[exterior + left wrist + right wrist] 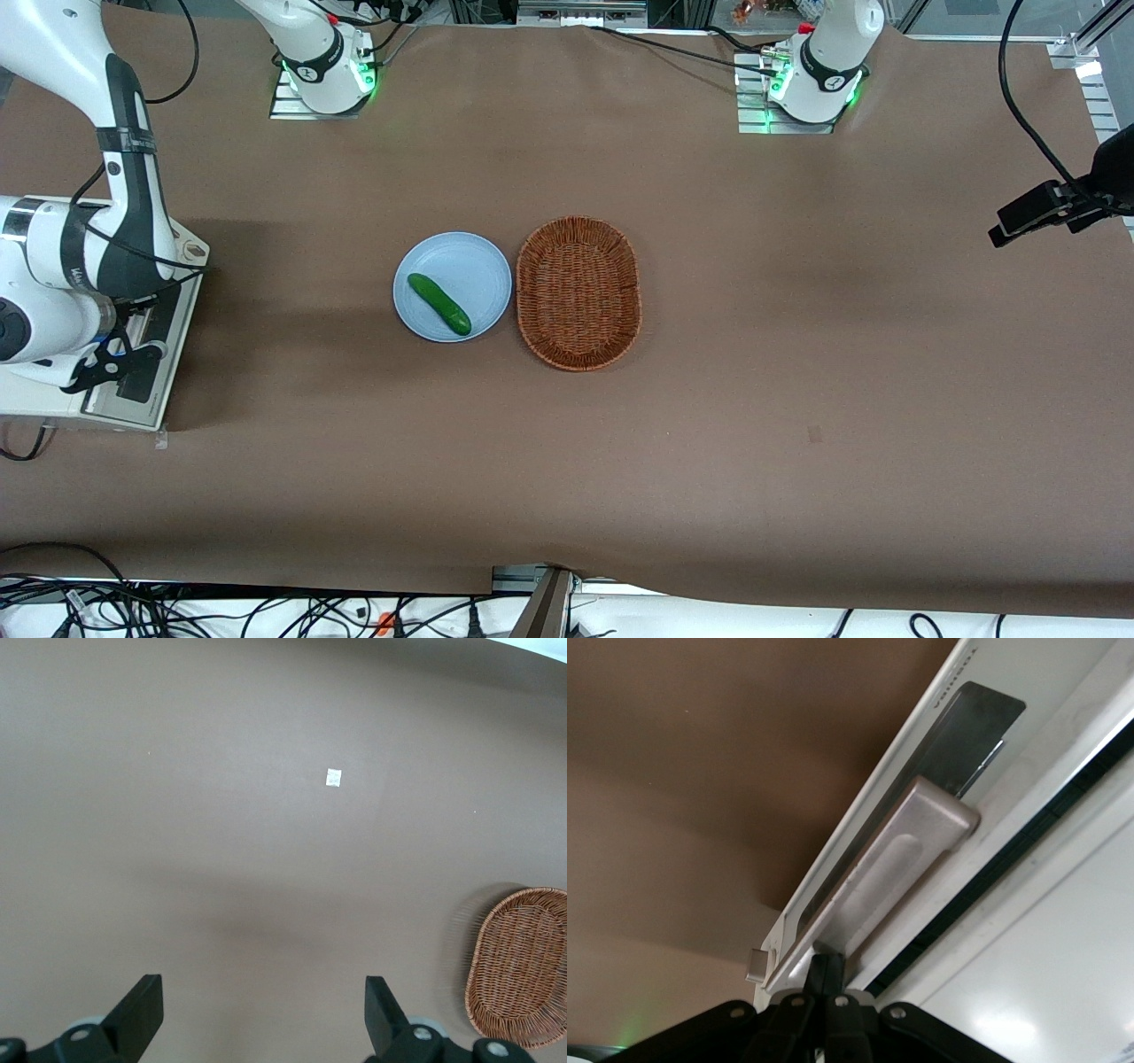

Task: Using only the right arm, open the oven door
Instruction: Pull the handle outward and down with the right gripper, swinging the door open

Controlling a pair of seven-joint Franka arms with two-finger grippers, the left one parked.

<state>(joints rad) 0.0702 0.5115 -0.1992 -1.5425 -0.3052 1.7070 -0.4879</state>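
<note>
The cream-white toaster oven (35, 403) stands at the working arm's end of the table. Its oven door (158, 372), with a silver frame and dark glass, faces the table's middle. The right arm (133, 204) reaches down over the oven, and its black gripper (111, 361) sits at the door. In the right wrist view the gripper (827, 967) is shut, its fingers pressed together with the tips against one end of the silver bar handle (899, 855). A dark gap runs between the oven door (859, 806) and the cream body (1063, 930).
A light blue plate (469, 257) holding a green cucumber (438, 304) lies mid-table, beside an oval wicker basket (578, 292), which also shows in the left wrist view (523, 966). A black gripper (1054, 208) juts in at the parked arm's end.
</note>
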